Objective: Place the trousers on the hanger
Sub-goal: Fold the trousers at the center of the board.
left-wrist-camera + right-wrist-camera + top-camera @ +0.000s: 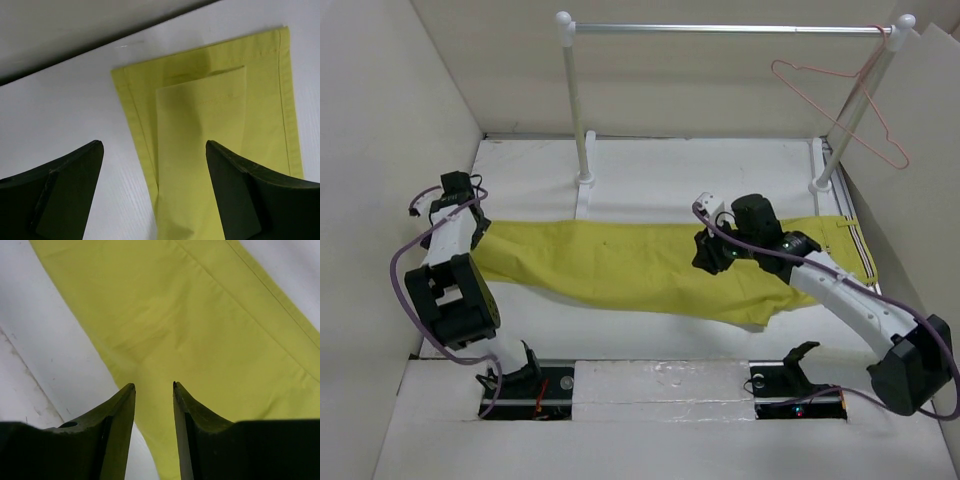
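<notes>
White tabletop (650, 165), boxed in by pale walls, carries the trousers (610, 262), which lie flat just in front of the stand (720, 29). Their long axis runs parallel to its rail, with the waistband near its right post and the cuffs beyond its left post. Left jaws hang spread wide and empty over the cuff end, right jaws hover narrowly parted over the cloth's middle, pinching nothing, and the hanger (773, 67) dangles tilted from the rail's right end, with the stand's feet reaching right up to the trousers.
</notes>
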Tool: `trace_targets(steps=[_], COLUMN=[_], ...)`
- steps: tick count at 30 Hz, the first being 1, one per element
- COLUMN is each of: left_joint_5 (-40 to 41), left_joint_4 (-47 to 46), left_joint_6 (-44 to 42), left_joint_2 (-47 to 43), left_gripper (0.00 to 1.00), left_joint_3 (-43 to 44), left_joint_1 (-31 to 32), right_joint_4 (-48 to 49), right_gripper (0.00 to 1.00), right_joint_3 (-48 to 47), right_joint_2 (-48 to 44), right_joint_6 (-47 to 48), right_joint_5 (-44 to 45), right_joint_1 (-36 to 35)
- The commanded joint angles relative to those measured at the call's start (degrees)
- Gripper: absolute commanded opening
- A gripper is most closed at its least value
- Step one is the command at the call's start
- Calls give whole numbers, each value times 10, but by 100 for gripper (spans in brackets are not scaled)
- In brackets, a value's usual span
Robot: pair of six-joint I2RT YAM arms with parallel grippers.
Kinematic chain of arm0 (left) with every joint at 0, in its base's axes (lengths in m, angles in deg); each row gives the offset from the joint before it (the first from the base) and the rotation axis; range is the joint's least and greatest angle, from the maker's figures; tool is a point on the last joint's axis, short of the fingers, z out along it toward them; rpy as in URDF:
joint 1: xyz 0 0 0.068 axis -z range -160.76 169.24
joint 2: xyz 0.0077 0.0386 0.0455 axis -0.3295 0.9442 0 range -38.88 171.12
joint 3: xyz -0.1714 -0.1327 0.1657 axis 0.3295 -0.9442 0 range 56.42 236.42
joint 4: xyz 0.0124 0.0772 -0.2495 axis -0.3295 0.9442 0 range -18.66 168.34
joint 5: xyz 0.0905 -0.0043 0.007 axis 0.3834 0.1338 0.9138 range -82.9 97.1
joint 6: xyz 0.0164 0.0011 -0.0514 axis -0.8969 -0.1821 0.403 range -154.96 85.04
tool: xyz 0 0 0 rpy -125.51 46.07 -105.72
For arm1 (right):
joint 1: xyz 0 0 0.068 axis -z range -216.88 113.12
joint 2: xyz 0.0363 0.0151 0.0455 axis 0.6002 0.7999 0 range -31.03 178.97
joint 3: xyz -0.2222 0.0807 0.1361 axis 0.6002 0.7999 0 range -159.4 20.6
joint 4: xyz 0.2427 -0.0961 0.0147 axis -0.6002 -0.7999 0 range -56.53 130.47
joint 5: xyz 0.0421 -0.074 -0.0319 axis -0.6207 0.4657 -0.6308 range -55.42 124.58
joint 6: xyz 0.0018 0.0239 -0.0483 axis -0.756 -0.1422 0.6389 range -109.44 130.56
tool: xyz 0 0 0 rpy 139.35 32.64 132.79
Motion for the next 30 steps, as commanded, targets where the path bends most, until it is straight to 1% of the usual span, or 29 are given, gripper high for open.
trace_targets(steps=[1,2,3,5,6,7,8,9,11,13,14,15,18,19,21,22,23,24,26,28,30], left_joint_5=[-20,-32,-42,-29,-25,-21,-12,-8,16,37,38,45,63,77,77,85,91,97,109,101,107], left_joint_4=[-35,-42,-49,-52,-52,-49,-31,-22,7,37,55,66,89,115,135,159,161,159,154,141,137], left_joint_6=[-30,-35,-44,-46,-50,-52,-47,-49,-62,-63,-66,-80,-86,-87,-89,-83,-84,-87,-80,-75,-72], left_joint_2=[51,64,85,96,96,91,83,59,31,-17,-32,-71,-75,-69,-36,-23,0,9,23,32,45], left_gripper=[80,80,77,73,45,24,7,0,0,0,0,0,0,0,5,12,37,48,73,80,81], left_joint_3=[23,29,28,33,34,36,46,54,83,112,132,144,160,164,166,167,161,157,153,154,166], left_joint_1=[4,4,4,9,9,15,15,15,21,28,28,28,28,28,22,22,22,22,9,-1,-6], right_joint_4=[50,52,52,54,53,49,48,50,61,79,84,101,110,111,115,116,116,111,104,91,72], right_gripper=[42,42,42,43,43,43,43,43,43,43,43,43,43,43,43,43,43,44,44,45,45], right_joint_3=[-25,-34,-40,-55,-60,-62,-62,-58,-50,-37,-34,-29,-28,-30,-30,-30,-31,-33,-42,-50,-66], right_joint_2=[23,28,38,46,51,59,63,67,77,90,95,105,123,127,139,141,146,148,154,156,155], right_joint_6=[12,14,17,24,28,31,38,39,40,41,43,46,53,55,62,66,68,70,77,88,95], right_joint_5=[-2,-5,-4,-3,-5,-6,-3,-3,-6,-9,-14,-19,-22,-24,-34,-35,-35,-34,-35,-33,-23], right_joint_1=[-18,-23,-29,-46,-46,-55,-60,-60,-60,-60,-60,-60,-60,-60,-55,-55,-55,-50,-44,-44,-44])
